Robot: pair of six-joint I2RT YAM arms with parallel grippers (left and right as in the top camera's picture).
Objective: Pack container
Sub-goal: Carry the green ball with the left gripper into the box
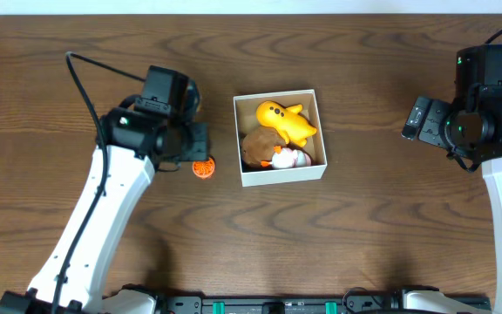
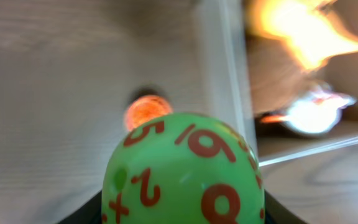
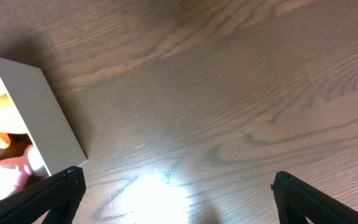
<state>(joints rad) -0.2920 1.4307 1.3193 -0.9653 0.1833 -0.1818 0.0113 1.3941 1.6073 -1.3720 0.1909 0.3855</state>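
While left fingers [image 2: 82, 218] grip a green numbered ball [image 2: 185, 177], right fingers [image 3: 58, 190] spread apart, container [image 1: 282, 175] holding toys [image 1: 284, 121]

A dark brown wooden desk [image 1: 364, 227] with wavy grain fills nearly the whole overhead frame. A thin pale strip [image 1: 251, 5] runs along the top edge, and a black rail [image 1: 321, 303] with green bits runs along the bottom edge. In the right wrist view a bright glare [image 3: 160, 186] lies on the wood at lower centre.
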